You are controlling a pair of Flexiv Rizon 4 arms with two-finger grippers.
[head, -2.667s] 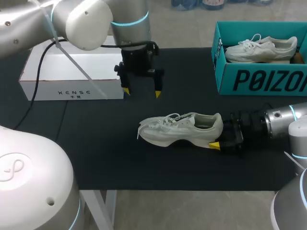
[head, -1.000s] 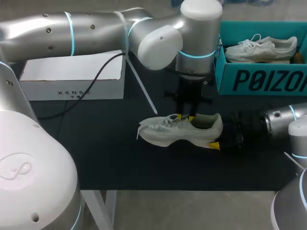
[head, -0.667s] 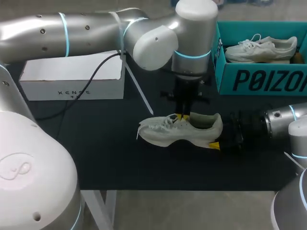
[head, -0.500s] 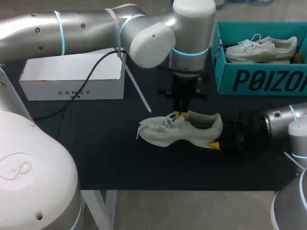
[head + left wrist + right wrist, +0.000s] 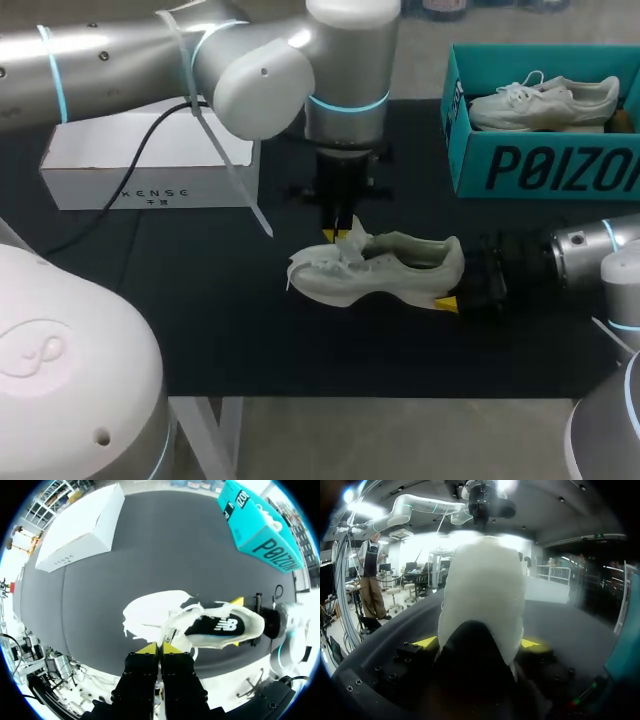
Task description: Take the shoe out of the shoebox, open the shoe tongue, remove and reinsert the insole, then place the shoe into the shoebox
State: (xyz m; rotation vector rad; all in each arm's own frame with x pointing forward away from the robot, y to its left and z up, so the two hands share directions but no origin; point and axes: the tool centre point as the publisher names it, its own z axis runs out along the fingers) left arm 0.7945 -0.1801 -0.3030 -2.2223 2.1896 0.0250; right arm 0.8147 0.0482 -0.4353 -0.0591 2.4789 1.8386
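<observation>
- The left gripper had its yellow tips pressed almost together, pinching what looked like the edge of the soft white tongue, lifted toward the toe.
- The right gripper was spread about as wide as the heel, one yellow tip on each side, clamping the white mesh running shoe from behind.
- The shoe lay on its sole just right of the centre of the head view, toe toward the left, on the black table mat.
- It looked light and pliable. The mesh upper and the tongue would likely fold under a pinch, while the thick sole and the heel cup looked stiff enough for a firm grip.
- The heel seemed the sound place to hold the shoe steady. The tongue tip and laces were thin and could slip from the fingers.
- The dark insole sat flat inside the opening. It was probably thin and floppy, best taken at its heel end.
- The teal cardboard shoebox stood open at the upper right, holding a second white shoe.
- A white closed cardboard box sat at the upper left. What it held could not be seen.
</observation>
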